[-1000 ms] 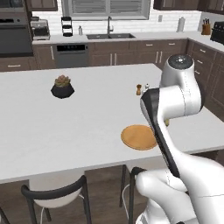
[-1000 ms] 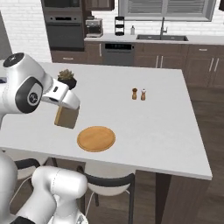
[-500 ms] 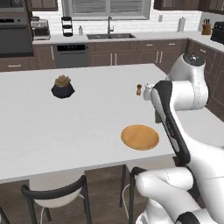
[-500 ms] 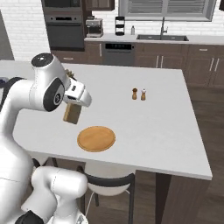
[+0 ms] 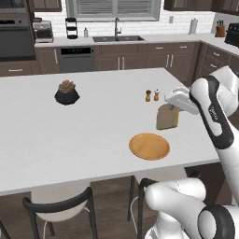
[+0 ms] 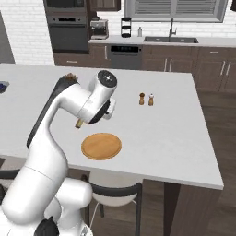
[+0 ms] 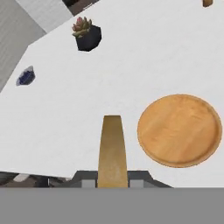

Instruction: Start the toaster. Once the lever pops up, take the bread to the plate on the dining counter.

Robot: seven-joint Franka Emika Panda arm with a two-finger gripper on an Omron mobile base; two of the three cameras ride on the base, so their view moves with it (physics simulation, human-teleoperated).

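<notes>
The wide white dining counter [image 5: 93,126] is set in a dark-cabinet kitchen. The bread [image 5: 167,116] is held on edge, clamped between the narrowly parted fingers of the hand [image 5: 175,106], above the counter and just beside the plate [image 5: 149,146], which is bare. The toasting and pick-up are judged complete. The slice is not yet above the plate; positioning, lowering and release remain.

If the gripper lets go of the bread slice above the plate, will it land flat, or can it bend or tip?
The bread hangs straight from the gripper without sagging, so it is probably stiff. Thin and held on edge, it would likely tip over flat. It hangs beside the plate, not over it, so it could miss.
</notes>
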